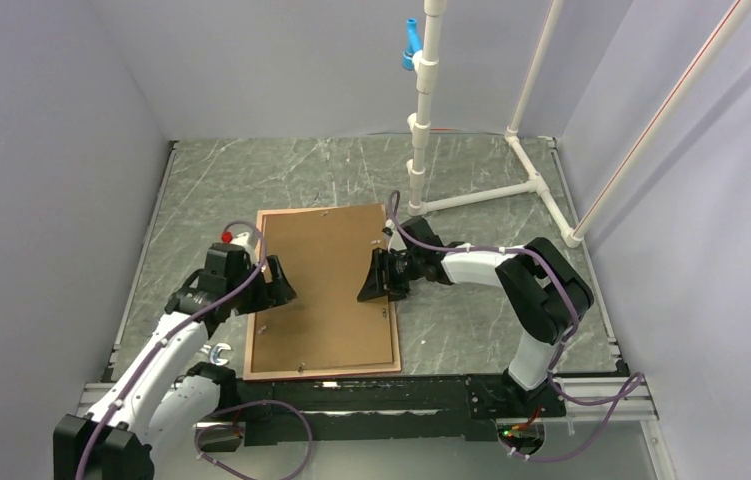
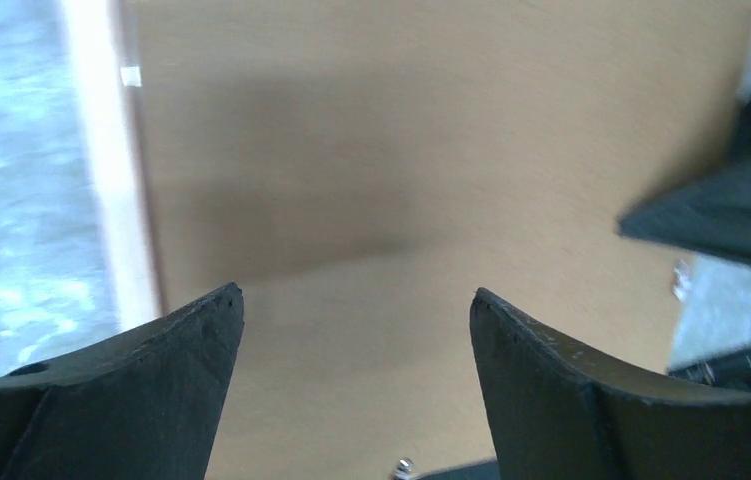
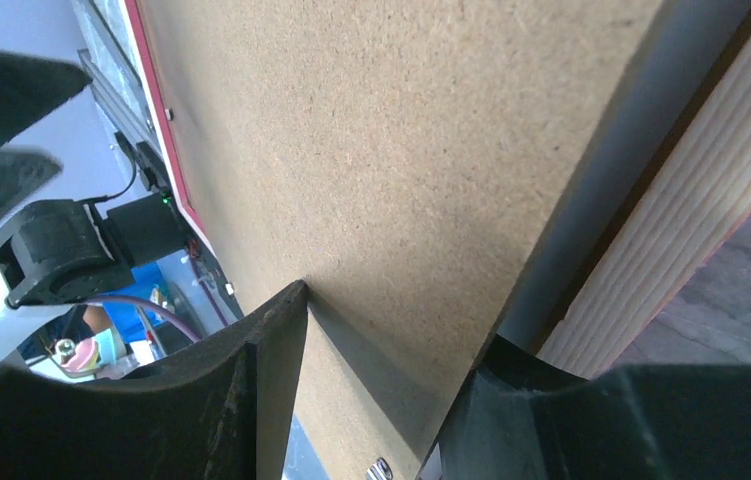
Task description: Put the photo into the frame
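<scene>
The frame [image 1: 323,374] lies flat on the table, its salmon border showing round a brown backing board [image 1: 321,290] that covers it. The photo is hidden. My left gripper [image 1: 281,290] is open over the board's left edge; in the left wrist view [image 2: 356,295] the board [image 2: 401,150] and the frame's pale edge [image 2: 101,150] lie below it. My right gripper [image 1: 371,290] is at the board's right edge. In the right wrist view [image 3: 398,315] its jaws stand apart across that edge. One fingertip [image 3: 286,310] touches the board's top [image 3: 381,130]. The other sits beside the frame's ribbed side [image 3: 671,220].
A white pipe stand [image 1: 421,130] with a blue clip [image 1: 410,45] rises behind the frame, its feet spreading to the back right. Grey walls enclose the table. A black rail [image 1: 401,395] runs along the near edge. A small metal part [image 1: 216,352] lies by the left arm.
</scene>
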{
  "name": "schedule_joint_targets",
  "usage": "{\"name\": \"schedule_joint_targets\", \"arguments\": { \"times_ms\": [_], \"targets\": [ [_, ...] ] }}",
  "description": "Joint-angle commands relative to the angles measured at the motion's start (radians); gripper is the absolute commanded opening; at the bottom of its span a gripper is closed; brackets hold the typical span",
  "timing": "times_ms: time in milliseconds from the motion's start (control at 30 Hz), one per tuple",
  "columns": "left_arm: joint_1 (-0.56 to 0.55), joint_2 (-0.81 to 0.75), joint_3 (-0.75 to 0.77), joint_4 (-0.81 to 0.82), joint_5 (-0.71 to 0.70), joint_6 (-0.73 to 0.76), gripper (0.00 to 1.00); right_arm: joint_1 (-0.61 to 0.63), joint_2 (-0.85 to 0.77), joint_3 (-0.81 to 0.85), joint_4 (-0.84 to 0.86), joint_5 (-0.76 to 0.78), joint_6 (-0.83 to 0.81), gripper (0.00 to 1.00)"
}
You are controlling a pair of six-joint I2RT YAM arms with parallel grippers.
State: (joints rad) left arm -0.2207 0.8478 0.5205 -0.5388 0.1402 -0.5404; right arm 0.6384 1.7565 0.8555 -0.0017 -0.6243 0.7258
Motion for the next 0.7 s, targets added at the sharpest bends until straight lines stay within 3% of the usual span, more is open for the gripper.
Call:
{"name": "schedule_joint_targets", "arguments": {
  "times_ms": [0, 267, 367, 433, 567, 667],
  "targets": [
    [-0.114, -0.019, 0.097, -0.063, 0.141, 0.050, 0.84, 0.007, -0.029, 0.064, -0.019, 0.011, -0.019, 0.48],
    [-0.329, -0.040, 0.095, -0.156, 0.214, 0.011, 0.60, 0.006, -0.002, 0.113, -0.060, 0.006, -0.036, 0.48],
    [-0.440, -0.047, 0.075, -0.153, 0.224, -0.038, 0.42, 0.006, 0.004, 0.102, -0.044, -0.001, -0.028, 0.47],
    [-0.496, -0.053, 0.065, -0.167, 0.193, -0.071, 0.30, 0.006, 0.005, 0.089, -0.031, -0.003, -0.022, 0.48],
    [-0.592, -0.076, 0.036, -0.160, 0.171, -0.137, 0.16, 0.007, 0.010, 0.056, 0.025, -0.015, 0.007, 0.48],
    [-0.665, -0.069, 0.027, -0.184, 0.119, -0.174, 0.11, 0.007, 0.019, 0.041, 0.049, -0.023, 0.020, 0.48]
  ]
}}
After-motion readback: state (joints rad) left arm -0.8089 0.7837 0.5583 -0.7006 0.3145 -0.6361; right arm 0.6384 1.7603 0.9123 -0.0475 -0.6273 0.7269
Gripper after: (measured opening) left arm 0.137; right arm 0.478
